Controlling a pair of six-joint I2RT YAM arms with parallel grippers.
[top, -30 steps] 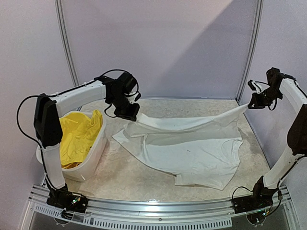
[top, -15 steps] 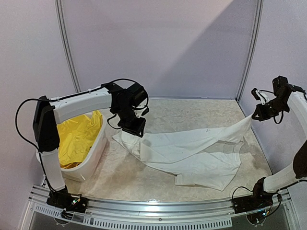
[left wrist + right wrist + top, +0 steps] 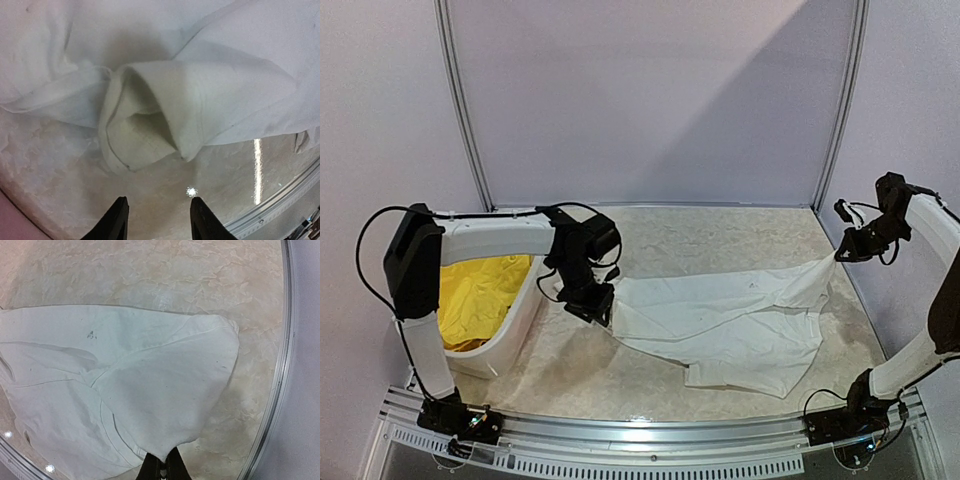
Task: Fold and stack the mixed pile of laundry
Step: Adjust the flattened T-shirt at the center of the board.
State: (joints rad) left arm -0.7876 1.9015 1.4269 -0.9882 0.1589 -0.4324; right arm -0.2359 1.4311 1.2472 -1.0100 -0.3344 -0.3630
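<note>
A white T-shirt (image 3: 720,310) lies spread across the middle of the table, folded over lengthwise. Its left end rests on the table as a crumpled sleeve (image 3: 165,115). My left gripper (image 3: 595,300) hovers just over that end, open, with nothing between its fingers (image 3: 120,220). My right gripper (image 3: 840,252) is at the far right, shut on the shirt's right corner (image 3: 165,450) and holding it lifted off the table. Yellow shorts (image 3: 480,290) lie bunched in the basket.
A white plastic basket (image 3: 525,310) stands at the left, close beside my left arm. The metal rail (image 3: 650,440) runs along the near edge. Walls and frame posts (image 3: 835,110) close in the back and sides.
My left gripper opened and let go of the T-shirt's left end, which dropped onto the table. The left arm lowered and moved nearer. The right gripper keeps its hold.
</note>
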